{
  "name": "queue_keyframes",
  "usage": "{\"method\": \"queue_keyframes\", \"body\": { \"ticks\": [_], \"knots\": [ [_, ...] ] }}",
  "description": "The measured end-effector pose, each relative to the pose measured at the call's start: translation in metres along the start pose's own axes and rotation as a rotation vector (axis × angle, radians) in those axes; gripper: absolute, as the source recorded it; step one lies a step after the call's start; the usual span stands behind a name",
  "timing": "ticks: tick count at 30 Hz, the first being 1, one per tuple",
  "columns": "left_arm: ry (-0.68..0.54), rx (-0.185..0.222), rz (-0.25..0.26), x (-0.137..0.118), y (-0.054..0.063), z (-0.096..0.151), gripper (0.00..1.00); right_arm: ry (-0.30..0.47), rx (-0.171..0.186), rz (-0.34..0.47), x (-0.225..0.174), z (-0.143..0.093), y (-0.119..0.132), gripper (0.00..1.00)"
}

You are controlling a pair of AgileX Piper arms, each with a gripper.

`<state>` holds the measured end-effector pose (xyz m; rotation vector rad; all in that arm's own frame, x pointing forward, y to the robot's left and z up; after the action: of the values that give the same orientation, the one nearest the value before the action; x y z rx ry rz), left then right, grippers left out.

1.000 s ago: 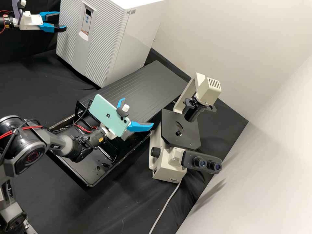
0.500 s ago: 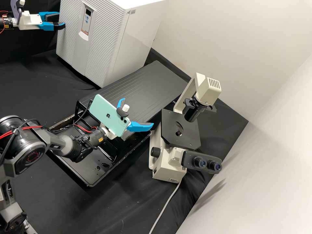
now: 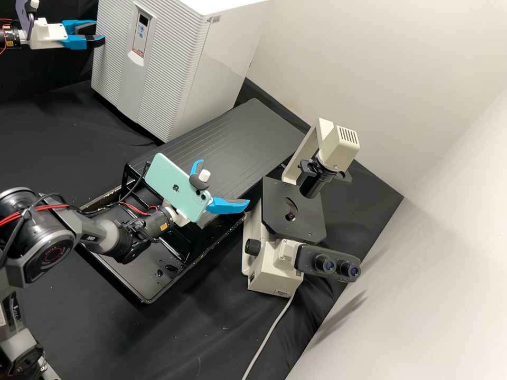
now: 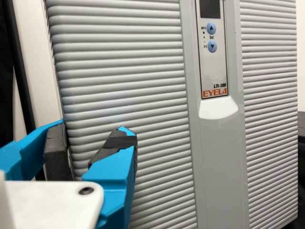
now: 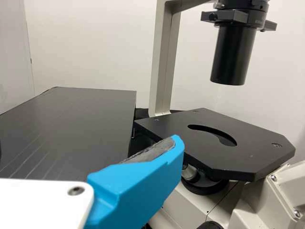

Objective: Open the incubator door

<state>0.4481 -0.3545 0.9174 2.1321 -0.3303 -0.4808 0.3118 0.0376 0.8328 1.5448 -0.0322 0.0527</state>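
Incubator door (image 4: 124, 95): ridged, matt, plastic-looking. Bench cloth (image 3: 53, 142): matt, creased fabric. Smartphone (image 3: 169, 179) back: smooth, glossy. Microscope stage (image 5: 252, 152): smooth, metal-looking. Tray (image 3: 134, 274): glossy.

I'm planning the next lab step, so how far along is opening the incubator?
The approach looks done: the left gripper is by the edge of the incubator door. In hand is the grip, jaws parted there. Left, probably: closing them and pulling; the door looks shut.
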Motion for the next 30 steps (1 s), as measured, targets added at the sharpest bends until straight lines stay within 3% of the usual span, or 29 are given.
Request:
{"method": "queue_keyframes", "body": {
  "ticks": [27,30],
  "knots": [
    [0.026,-0.002,-0.013,-0.0051,0.0041,0.0045,0.0,0.0,0.0,0.0,0.0,0.0,0.0,1.0],
    [0.04,0.022,-0.025,-0.0074,0.0074,0.0076,0.0,0.0,0.0,0.0,0.0,0.0,0.0,1.0]
  ]
}}
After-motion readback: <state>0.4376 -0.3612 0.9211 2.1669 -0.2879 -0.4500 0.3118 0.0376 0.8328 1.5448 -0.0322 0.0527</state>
